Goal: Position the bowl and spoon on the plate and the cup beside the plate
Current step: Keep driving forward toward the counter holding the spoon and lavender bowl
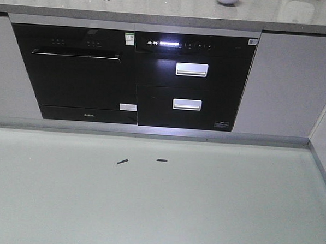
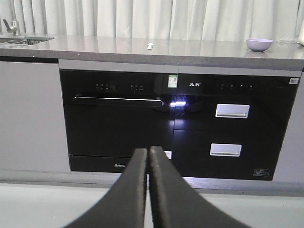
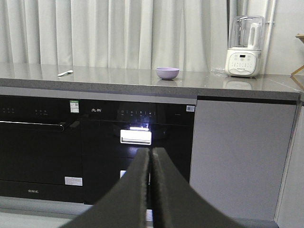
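Facing the counter [image 2: 95, 46], left gripper [image 2: 148, 152] and right gripper [image 3: 151, 153] sit closed.

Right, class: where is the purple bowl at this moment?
In the right wrist view the bowl sits on the grey countertop, with the spoon further left and the white blender to its right.

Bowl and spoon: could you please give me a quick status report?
Left gripper shut, empty; right gripper shut, empty. Bowl and spoon apart on counter, untouched. Plate, cup not in view.
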### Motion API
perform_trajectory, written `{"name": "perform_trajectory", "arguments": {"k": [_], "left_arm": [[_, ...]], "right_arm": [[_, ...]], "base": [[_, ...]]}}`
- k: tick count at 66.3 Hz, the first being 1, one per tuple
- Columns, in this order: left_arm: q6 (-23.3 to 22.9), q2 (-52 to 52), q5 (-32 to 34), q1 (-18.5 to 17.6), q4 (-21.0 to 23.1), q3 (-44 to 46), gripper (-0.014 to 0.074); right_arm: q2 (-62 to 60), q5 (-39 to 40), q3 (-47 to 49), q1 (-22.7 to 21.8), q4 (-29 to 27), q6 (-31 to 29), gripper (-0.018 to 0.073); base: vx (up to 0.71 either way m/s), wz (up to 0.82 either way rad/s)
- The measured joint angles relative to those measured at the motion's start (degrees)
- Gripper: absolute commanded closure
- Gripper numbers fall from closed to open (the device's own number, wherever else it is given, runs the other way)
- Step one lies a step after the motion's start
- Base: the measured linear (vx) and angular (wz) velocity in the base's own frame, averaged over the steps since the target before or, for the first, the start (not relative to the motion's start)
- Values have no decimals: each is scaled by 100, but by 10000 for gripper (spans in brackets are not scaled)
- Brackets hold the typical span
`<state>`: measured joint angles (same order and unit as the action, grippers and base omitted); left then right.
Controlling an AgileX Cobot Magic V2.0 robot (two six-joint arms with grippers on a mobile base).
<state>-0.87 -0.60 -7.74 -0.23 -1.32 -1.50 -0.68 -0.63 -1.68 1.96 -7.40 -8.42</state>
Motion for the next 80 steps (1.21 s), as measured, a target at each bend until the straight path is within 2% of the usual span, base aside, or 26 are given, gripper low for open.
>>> {"name": "perform_trajectory", "arguments": {"k": [80], "left_arm": [[0, 0, 0, 0, 0, 0, 602]], "right_arm": [[0, 0, 0, 0, 0, 0, 563]], "base": [[8, 0]]}}
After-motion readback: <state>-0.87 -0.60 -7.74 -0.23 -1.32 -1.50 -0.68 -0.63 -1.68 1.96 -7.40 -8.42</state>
